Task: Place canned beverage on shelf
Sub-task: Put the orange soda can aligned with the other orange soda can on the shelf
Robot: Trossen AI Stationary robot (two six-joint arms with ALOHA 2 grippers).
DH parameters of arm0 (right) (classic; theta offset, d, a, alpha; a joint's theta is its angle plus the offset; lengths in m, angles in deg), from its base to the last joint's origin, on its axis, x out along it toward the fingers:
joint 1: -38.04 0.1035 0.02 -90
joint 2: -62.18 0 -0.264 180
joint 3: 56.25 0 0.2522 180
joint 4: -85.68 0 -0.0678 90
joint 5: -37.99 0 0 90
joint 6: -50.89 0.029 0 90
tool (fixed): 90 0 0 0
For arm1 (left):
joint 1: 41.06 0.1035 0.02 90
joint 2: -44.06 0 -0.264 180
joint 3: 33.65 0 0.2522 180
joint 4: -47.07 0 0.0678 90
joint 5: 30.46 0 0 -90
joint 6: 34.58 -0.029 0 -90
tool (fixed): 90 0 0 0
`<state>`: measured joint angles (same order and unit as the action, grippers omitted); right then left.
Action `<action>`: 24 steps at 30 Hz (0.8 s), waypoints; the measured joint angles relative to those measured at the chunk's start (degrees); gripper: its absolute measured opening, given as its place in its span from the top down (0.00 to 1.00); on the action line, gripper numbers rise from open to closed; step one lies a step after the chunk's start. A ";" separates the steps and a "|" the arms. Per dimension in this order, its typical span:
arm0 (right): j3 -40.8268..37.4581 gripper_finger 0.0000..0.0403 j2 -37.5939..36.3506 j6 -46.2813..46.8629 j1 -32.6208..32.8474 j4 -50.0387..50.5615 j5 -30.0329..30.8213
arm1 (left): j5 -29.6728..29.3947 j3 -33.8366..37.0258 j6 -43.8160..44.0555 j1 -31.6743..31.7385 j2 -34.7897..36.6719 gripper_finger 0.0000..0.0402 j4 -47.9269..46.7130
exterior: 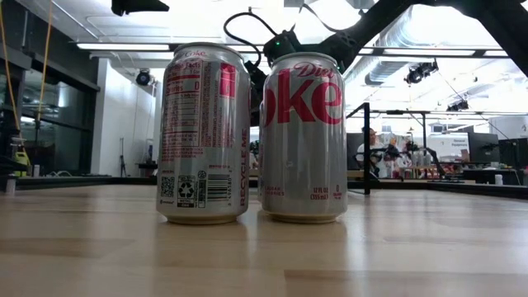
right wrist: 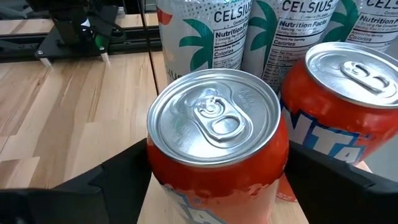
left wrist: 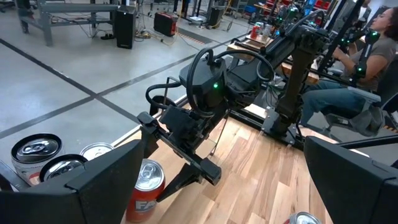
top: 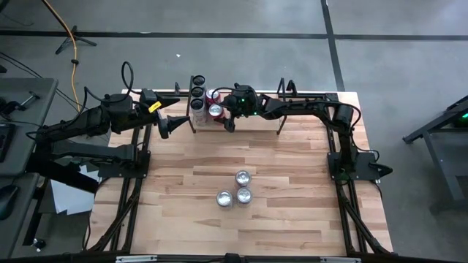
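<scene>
High view: your right end effector (top: 229,119) sits at the shelf (top: 241,121) with an orange can (top: 216,111) upright beside it. Right wrist view: fingers flank that can (right wrist: 214,143), probably gripping it. Left wrist view: left end effector (left wrist: 205,180) spread, empty, nearby.

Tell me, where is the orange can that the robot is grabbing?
The orange aluminium soda can sits on the pale wooden shelf at the table's far edge, between the right end effector fingers, beside another orange can and tall white cans.
</scene>
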<state>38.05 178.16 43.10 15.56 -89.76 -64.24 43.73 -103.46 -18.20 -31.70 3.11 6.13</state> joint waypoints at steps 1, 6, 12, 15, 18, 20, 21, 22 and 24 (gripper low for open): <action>0.01 0.18 0.00 0.02 0.00 0.04 0.00 | 0.00 0.00 0.01 -0.01 0.00 0.00 0.00; 0.02 0.12 0.00 0.00 0.00 0.34 0.02 | 0.02 0.00 0.03 -0.02 0.00 0.00 0.00; 0.02 0.02 0.00 -0.02 0.02 0.31 0.02 | 0.17 0.00 0.05 0.00 -0.01 0.00 0.00; 0.02 0.02 -0.08 -0.22 0.02 0.35 0.03 | 0.46 0.00 0.05 -0.01 0.00 0.00 0.00; 0.02 0.02 -0.97 -0.23 -0.54 1.06 -0.01 | 0.48 0.00 0.05 -0.01 -0.01 0.00 0.00; 0.04 0.02 -1.90 -0.22 -1.32 2.23 0.00 | 0.47 0.00 0.05 0.01 0.02 0.00 0.00; 0.04 0.02 -2.49 -0.23 -1.73 3.91 -0.03 | 0.48 0.00 0.05 -0.02 0.00 0.00 0.00; 0.04 0.02 -3.01 -0.33 -2.14 5.33 -0.24 | 0.48 0.00 0.08 -0.01 0.01 0.00 0.00; 0.04 0.02 -4.32 -0.87 -3.04 8.72 0.05 | 0.48 0.00 0.70 -0.01 -0.01 0.00 0.00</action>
<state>38.09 173.84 42.23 12.51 -81.04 -64.19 44.21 -103.46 -17.51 -31.72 3.11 6.13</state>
